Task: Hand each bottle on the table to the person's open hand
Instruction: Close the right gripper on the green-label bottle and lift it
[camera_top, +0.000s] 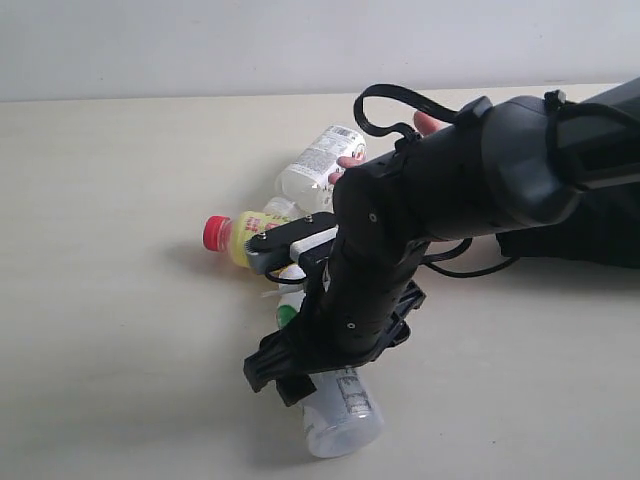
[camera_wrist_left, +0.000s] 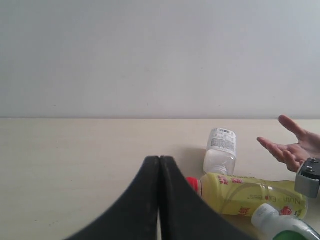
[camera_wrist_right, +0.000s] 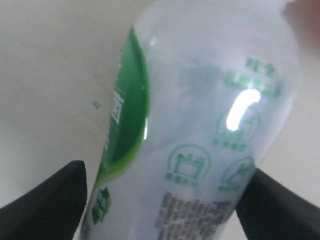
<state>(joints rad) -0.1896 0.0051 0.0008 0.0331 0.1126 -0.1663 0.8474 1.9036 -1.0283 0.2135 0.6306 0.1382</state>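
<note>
1. The left hand (camera_wrist_left: 159, 167) is clenched, its two black fingers pressed flat together with nothing between them. It hangs over bare desk (camera_top: 100, 300), apart from all the bottles.
2. The yellow bottle (camera_top: 245, 235) lies on its side on the desk, with its red cap towards the left of the exterior view.
3. Behind it, a whitish bottle (camera_top: 318, 165) with a printed label also lies on its side. It is the bottle nearest the person's open hand.
4. A whitish bottle with a green label (camera_top: 342, 412) lies on the desk nearer the camera, its neck close to the yellow bottle.
5. The right hand (camera_wrist_right: 165, 210) reaches across the middle and sits over this green-labelled bottle. It is released, with fingers (camera_wrist_right: 50, 200) spread wide on either side of the bottle's body. Whether they touch the plastic cannot be told.
6. The person's open hand (camera_wrist_left: 295, 147) is held palm up above the desk at the far right. In the exterior view the right arm hides most of it, and a black sleeve (camera_top: 570, 230) lies beyond.
</note>
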